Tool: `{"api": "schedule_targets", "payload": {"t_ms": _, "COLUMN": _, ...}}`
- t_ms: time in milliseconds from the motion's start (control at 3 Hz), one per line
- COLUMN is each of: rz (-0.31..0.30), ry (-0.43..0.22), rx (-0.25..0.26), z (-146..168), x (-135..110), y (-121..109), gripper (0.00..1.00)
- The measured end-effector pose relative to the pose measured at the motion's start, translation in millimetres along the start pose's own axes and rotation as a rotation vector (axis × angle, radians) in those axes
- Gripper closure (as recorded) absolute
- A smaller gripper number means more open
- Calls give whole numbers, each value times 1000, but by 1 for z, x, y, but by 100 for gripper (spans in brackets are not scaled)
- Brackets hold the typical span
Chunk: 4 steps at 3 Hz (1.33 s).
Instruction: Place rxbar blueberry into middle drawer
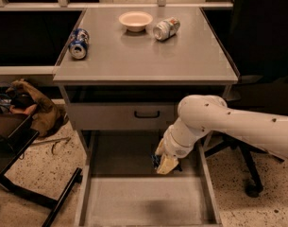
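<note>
Smooth white tubular arm [247, 129] with small dark dots, rounded joints, cream pincer [165, 165] over the middle drawer [134, 201]

The arm [238, 126] reaches in from the right and bends down below the counter [143, 60]. The gripper [163, 164] hangs over the rear of the open drawer [134, 202], just above its grey floor. A dark blue snack bar [155, 160] is clamped in the fingers [168, 163], its ends exposed on both sides. Above it sits a closed drawer front [110, 116] with a black handle [147, 113]. On the counter lie a blue can [79, 43], a white bowl [135, 20] and a silver can [166, 28], both cans on their sides.
</note>
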<state>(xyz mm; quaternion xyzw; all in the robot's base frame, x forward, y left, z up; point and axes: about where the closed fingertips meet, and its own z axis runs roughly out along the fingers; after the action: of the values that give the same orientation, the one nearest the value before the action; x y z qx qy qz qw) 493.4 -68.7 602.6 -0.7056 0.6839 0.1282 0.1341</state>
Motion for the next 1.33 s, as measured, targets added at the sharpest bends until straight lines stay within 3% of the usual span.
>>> {"api": "schedule_targets", "payload": {"t_ms": 333, "rz": -4, "ry": -15, "rx": -35, "z": 35, "x": 4, "y": 11, "gripper": 100}}
{"api": "schedule_targets", "payload": {"t_ms": 667, "rz": -24, "ry": -47, "rx": -84, "z": 101, "x": 0, "y": 37, "gripper": 100}}
{"api": "schedule_targets", "payload": {"t_ms": 1000, "rz": -16, "ry": -79, "rx": -80, "z": 159, "x": -2, "y": 53, "gripper": 100}}
{"api": "schedule_targets", "payload": {"t_ms": 1333, "rz": 0, "ry": -106, "rx": -29, "z": 199, "x": -9, "y": 51, "gripper": 100}}
